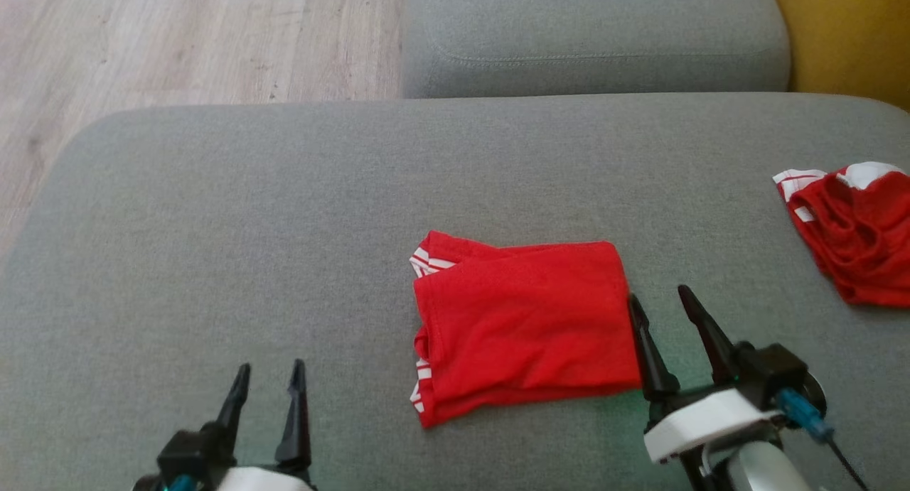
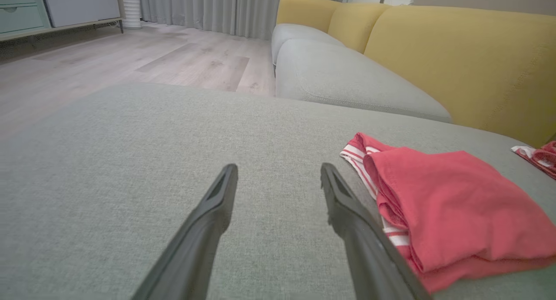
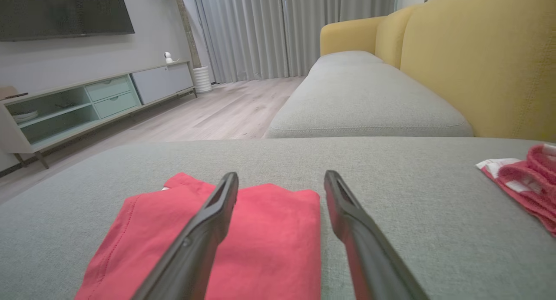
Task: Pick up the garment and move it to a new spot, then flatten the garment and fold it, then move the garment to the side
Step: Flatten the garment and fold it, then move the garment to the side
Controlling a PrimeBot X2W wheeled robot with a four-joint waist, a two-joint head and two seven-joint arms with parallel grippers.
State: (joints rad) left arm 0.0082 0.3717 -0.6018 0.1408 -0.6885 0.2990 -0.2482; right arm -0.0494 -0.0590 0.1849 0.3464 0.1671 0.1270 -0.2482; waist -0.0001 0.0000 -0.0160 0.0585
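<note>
The right gripper (image 2: 279,168), fingers spread apart, stands just beside the folded red garment (image 2: 456,204) (white-striped trim peeking out) on the grey cushion (image 2: 130,182).

Left pincer (image 1: 270,367) first: two long matte-black fingers (image 1: 293,420), slim and tapering to sharp points, rising from a chunky black knuckle block (image 1: 190,457). There's a glint of a teal connector (image 1: 181,484) beside it, and a white moulded shell (image 1: 263,479) right at the bottom edge. Over to the right pincer (image 1: 657,294): same dark tapered blades, and the wrist views show a shallow recessed slot near each tip. Beneath them sit a white wedge-shaped housing (image 1: 700,420), a black bracket (image 1: 771,370), a blue plug (image 1: 800,409) trailing a thin dark cable (image 1: 846,466), and a pale grey rounded forearm (image 1: 761,471).
</note>
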